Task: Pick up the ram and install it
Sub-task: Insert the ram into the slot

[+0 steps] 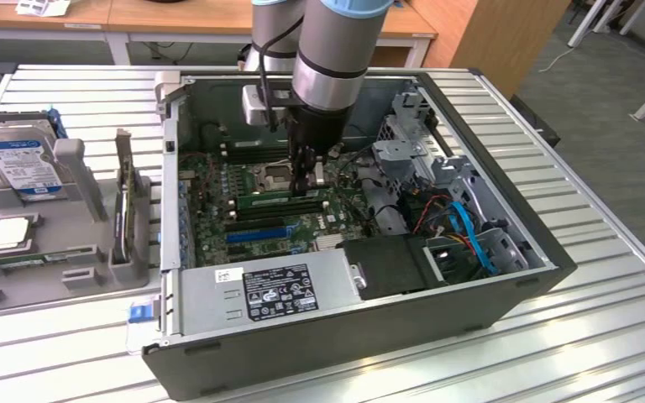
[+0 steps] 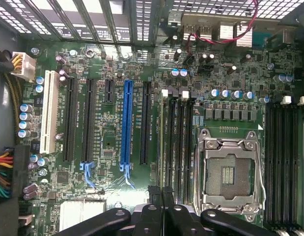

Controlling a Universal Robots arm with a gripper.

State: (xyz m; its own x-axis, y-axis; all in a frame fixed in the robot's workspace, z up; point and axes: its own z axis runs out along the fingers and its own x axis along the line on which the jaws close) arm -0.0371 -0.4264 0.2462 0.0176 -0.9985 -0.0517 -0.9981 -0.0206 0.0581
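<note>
On the slatted metal table (image 1: 603, 252) in the exterior view sits the open dark-grey computer case (image 1: 356, 344), and my grey-and-blue arm reaches straight down into it. The black gripper (image 1: 303, 176) hangs low over the green motherboard (image 1: 255, 231), right at the bank of memory slots beside the processor socket. The ram (image 1: 280, 201) – a long, thin green circuit-board stick – lies along those slots just under the fingers. At the exterior view's left, right beside the case, the grey plastic parts tray (image 1: 76, 252) carries the boxy silver hard drive with a blue label (image 1: 14, 164) and the small square silver processor chip (image 1: 7, 233).

From the wrist view, the gripper (image 2: 161, 189) has its two black fingers close together, a narrow gap between them. The ram (image 2: 161, 142) shows edge-on as a thin yellow-green line standing in the outermost black slot of the bank, between the long blue expansion slot (image 2: 126, 123) and the empty silver processor socket (image 2: 230, 172) – its near end runs right up to the fingertips. I cannot tell whether the tips touch it.
</note>
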